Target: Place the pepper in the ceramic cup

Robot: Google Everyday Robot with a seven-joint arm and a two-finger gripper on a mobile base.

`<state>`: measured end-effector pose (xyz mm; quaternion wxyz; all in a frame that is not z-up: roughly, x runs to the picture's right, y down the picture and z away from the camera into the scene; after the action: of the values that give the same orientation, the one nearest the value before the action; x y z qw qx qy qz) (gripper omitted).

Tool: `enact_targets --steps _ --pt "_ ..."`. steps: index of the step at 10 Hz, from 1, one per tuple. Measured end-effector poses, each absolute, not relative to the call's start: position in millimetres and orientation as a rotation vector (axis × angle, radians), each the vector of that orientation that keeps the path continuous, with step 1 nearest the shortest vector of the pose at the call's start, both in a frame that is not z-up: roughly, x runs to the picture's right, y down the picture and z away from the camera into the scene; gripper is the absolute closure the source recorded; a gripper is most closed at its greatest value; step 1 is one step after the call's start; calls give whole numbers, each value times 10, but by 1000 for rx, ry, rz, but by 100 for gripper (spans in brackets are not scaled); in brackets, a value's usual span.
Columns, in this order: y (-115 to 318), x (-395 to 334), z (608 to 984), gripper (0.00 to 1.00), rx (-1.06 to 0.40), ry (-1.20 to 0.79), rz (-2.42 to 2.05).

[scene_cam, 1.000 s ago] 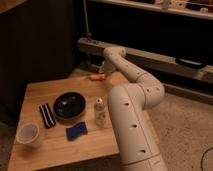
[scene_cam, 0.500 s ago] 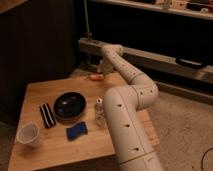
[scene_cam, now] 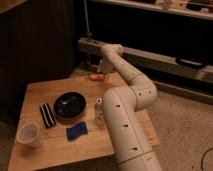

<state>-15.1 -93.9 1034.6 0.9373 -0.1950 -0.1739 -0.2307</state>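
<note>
The pepper (scene_cam: 95, 77), small, slim and orange, lies on the far edge of the wooden table (scene_cam: 50, 150). My gripper (scene_cam: 103, 71) hangs at the end of the white arm right beside it, just to its right and slightly above. It is open and nothing shows between its fingers. The ceramic cup (scene_cam: 28, 134), plain and whitish, stands upright at the table's front left corner, far from the gripper.
A wide black bowl (scene_cam: 69, 105) sits mid-table, with a black striped item (scene_cam: 47, 115) to its left and a blue object (scene_cam: 76, 132) in front. A small bottle (scene_cam: 99, 111) stands against my arm's lower segment (scene_cam: 125, 130). A dark shelf unit runs behind the table.
The arm's elbow and lower segment have shifted slightly left toward the table. The gripper stays at the far edge by the pepper, which has not moved.
</note>
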Motion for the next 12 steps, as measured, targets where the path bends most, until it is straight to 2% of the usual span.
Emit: enact_targets --steps 3,12 --pt "-813 -141 10413 39 -407 -330 -501" --pt "-832 -116 10429 39 -436 -316 -481"
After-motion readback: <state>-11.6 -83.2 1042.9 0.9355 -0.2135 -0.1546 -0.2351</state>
